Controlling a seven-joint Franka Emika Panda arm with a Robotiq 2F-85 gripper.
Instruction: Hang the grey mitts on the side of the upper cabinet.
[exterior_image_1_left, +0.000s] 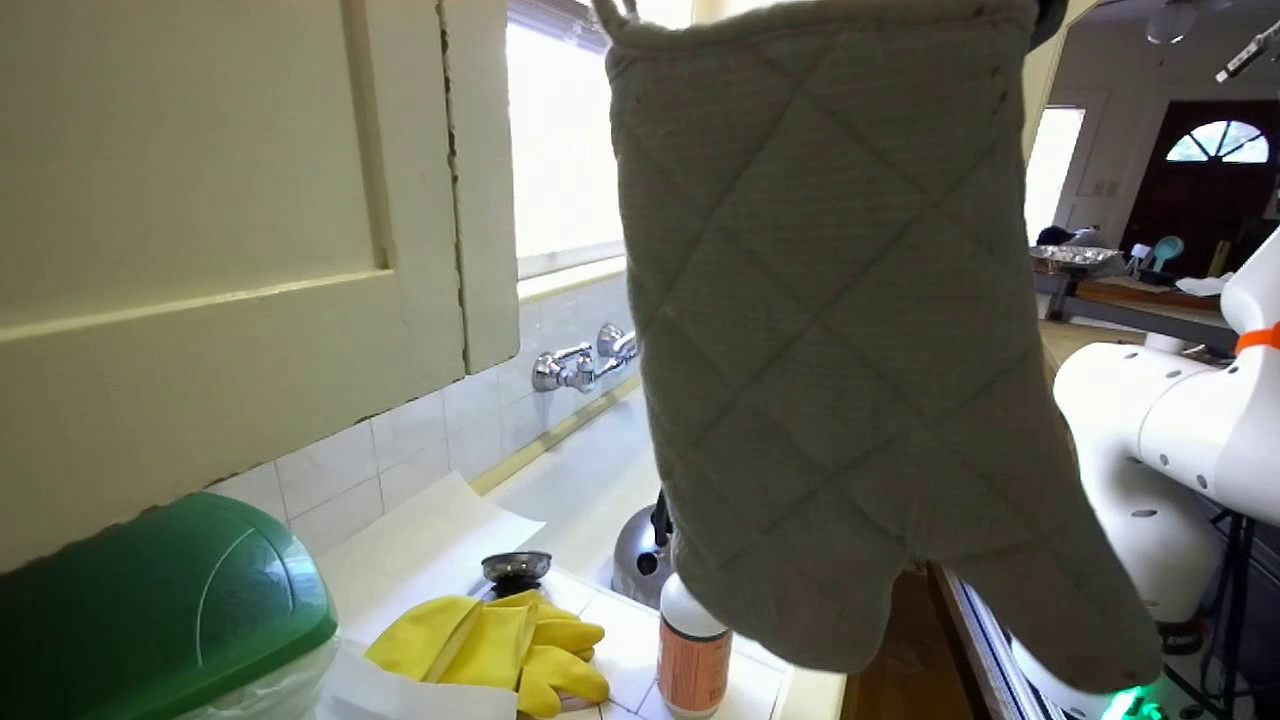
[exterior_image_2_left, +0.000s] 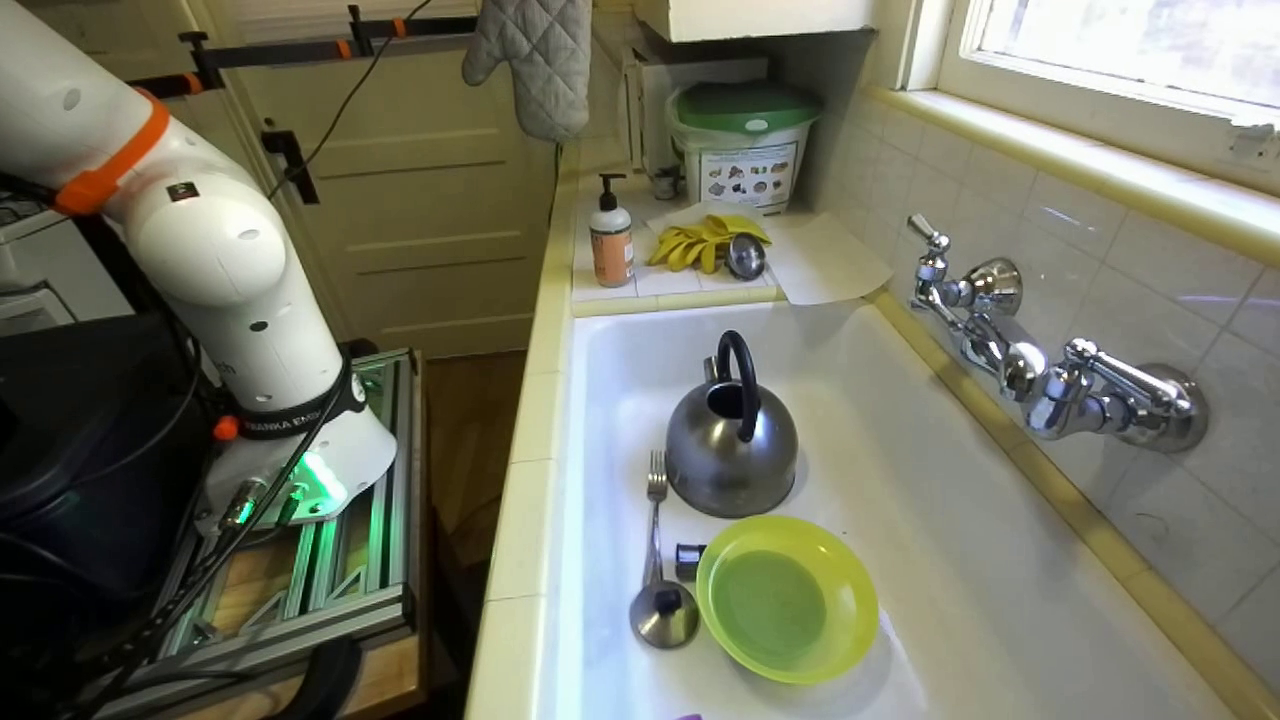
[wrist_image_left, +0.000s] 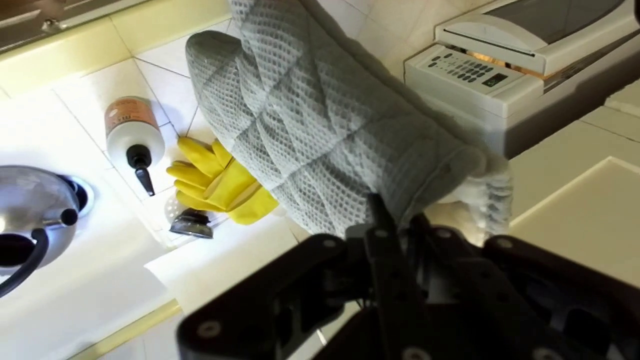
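Note:
A grey quilted mitt (exterior_image_1_left: 830, 330) hangs in the air in an exterior view, cuff up and thumb down, with a loop at its upper corner. It also hangs at the top edge of an exterior view (exterior_image_2_left: 550, 70). In the wrist view, my gripper (wrist_image_left: 397, 206) is shut on the edge of the mitt's cuff (wrist_image_left: 320, 115). A dark bit of the gripper shows at the top in an exterior view (exterior_image_1_left: 1048, 20). The cream upper cabinet (exterior_image_1_left: 200, 180) is left of the mitt, apart from it; its underside edge shows in an exterior view (exterior_image_2_left: 760, 15). Only one mitt can be made out.
Below are a green-lidded bin (exterior_image_2_left: 750, 140), yellow gloves (exterior_image_1_left: 480, 640), a soap bottle (exterior_image_2_left: 612, 240) and a strainer (exterior_image_2_left: 746, 257). The sink (exterior_image_2_left: 940, 520) holds a kettle (exterior_image_2_left: 733, 450) and a green bowl (exterior_image_2_left: 787, 600). A faucet (exterior_image_2_left: 1000, 350) sticks out from the wall.

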